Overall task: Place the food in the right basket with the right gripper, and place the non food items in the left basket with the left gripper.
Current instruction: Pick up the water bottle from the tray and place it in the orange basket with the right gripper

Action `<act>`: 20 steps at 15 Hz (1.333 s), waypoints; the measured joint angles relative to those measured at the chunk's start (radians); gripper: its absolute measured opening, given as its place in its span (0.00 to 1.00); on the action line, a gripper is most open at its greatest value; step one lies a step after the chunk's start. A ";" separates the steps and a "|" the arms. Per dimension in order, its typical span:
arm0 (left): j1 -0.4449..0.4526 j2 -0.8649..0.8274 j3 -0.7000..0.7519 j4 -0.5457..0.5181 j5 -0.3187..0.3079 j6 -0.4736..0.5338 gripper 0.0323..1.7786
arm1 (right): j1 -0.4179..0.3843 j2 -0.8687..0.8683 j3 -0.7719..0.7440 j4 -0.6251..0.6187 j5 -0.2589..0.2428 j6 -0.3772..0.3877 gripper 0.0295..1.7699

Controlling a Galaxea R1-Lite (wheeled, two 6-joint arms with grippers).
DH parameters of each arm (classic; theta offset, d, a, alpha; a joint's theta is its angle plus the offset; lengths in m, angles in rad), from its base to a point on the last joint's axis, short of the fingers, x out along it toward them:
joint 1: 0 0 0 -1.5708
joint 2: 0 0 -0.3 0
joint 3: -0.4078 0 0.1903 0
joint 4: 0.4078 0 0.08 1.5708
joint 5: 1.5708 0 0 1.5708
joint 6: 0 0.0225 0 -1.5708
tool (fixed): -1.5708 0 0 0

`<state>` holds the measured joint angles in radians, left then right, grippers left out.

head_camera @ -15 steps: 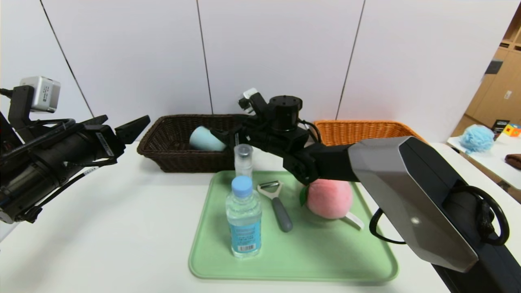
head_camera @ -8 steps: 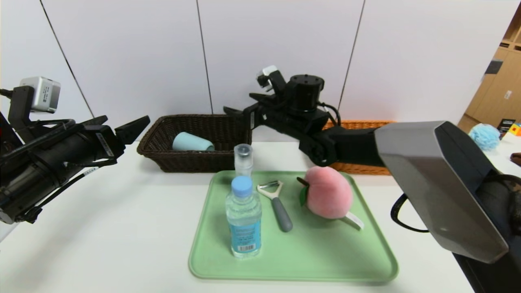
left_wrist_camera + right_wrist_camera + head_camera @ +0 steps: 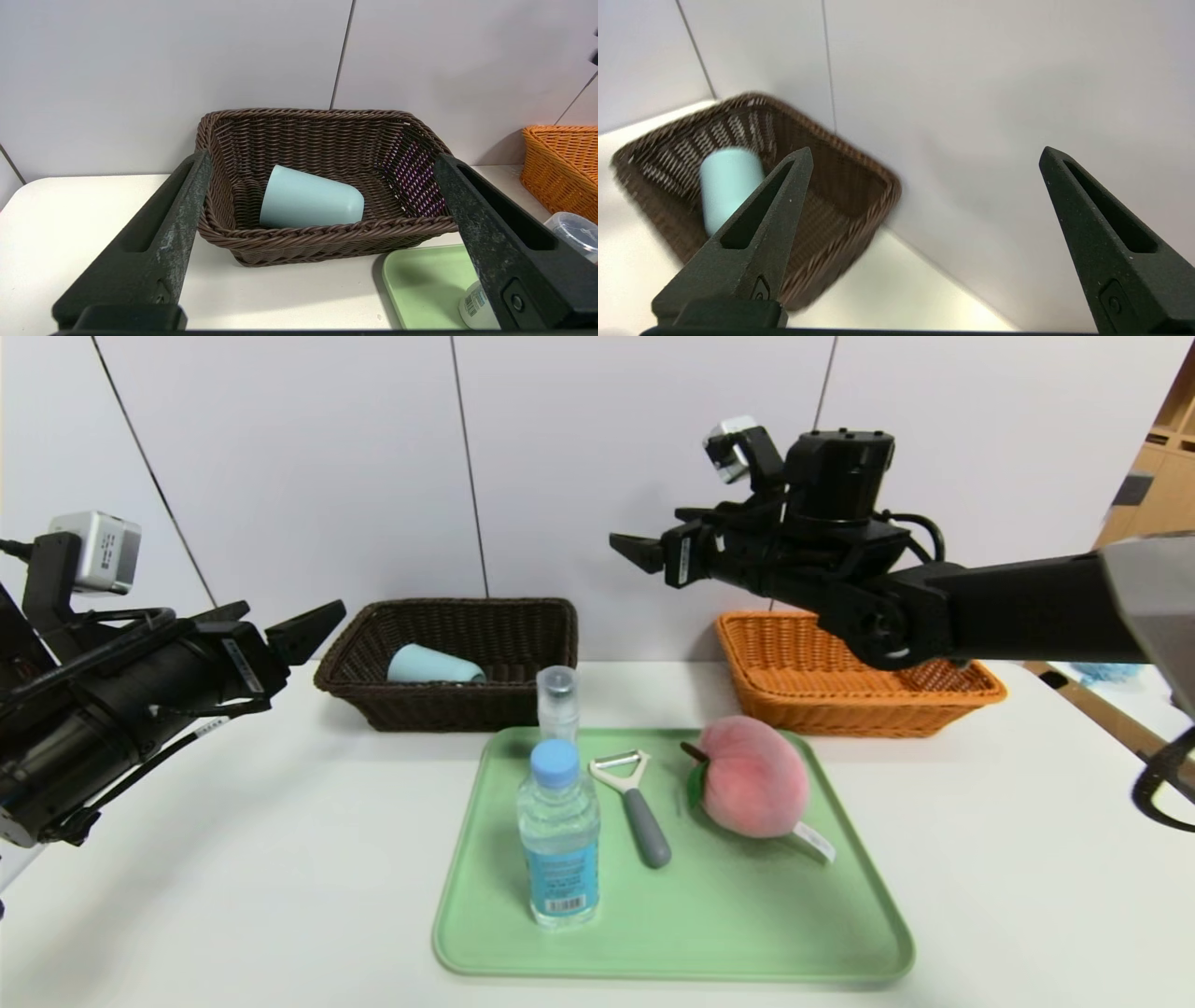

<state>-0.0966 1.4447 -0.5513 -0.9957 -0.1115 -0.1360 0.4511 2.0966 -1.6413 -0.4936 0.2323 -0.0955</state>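
Above the white worktop (image 3: 233, 896), upper right, we see the right claw (image 3: 644, 549) wide open, empty, presumably free for the peach (image 3: 754, 789).

A white surface (image 3: 280, 859) carrying a pale green rounded-corner tray (image 3: 728, 924) at its centre toward six o'clock, backed at twelve o'clock by a light grey panelled wall (image 3: 607, 448) with thin dark seams, and wooden shelving (image 3: 1153, 476) at two o'clock.
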 joint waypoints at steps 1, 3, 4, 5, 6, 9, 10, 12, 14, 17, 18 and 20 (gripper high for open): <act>0.000 0.003 0.000 0.000 0.000 0.000 0.95 | -0.003 -0.050 0.083 -0.003 0.000 0.001 0.95; -0.001 0.005 0.003 0.000 -0.001 -0.011 0.95 | -0.003 -0.159 0.261 -0.028 0.000 0.007 0.95; -0.002 0.007 0.002 0.000 -0.001 -0.023 0.95 | 0.000 -0.217 0.358 -0.057 0.001 0.012 0.95; -0.004 0.008 -0.001 0.000 -0.002 -0.027 0.95 | 0.008 -0.278 0.460 -0.092 0.002 0.020 0.96; -0.007 0.011 -0.001 0.000 -0.002 -0.030 0.95 | 0.020 -0.340 0.562 -0.128 0.005 0.027 0.96; -0.027 0.020 0.003 -0.013 -0.001 -0.030 0.95 | 0.079 -0.534 0.851 -0.199 0.011 0.037 0.96; -0.035 0.022 0.003 -0.015 -0.001 -0.030 0.95 | 0.109 -0.584 0.922 -0.209 0.012 0.039 0.96; -0.043 0.026 0.004 -0.016 0.000 -0.030 0.95 | 0.190 -0.653 1.021 -0.218 0.012 0.044 0.96; -0.047 0.029 0.006 -0.015 0.000 -0.031 0.95 | 0.270 -0.680 1.076 -0.220 0.009 0.045 0.96; -0.047 0.029 0.006 -0.016 0.001 -0.033 0.95 | 0.329 -0.650 1.113 -0.259 0.004 0.046 0.96; -0.047 0.030 0.006 -0.016 0.001 -0.033 0.95 | 0.334 -0.626 1.119 -0.290 0.003 0.049 0.96; -0.048 0.030 0.006 -0.017 0.001 -0.034 0.95 | 0.342 -0.569 1.131 -0.368 0.002 0.056 0.96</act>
<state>-0.1443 1.4745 -0.5455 -1.0126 -0.1100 -0.1702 0.7928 1.5279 -0.5104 -0.8619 0.2347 -0.0398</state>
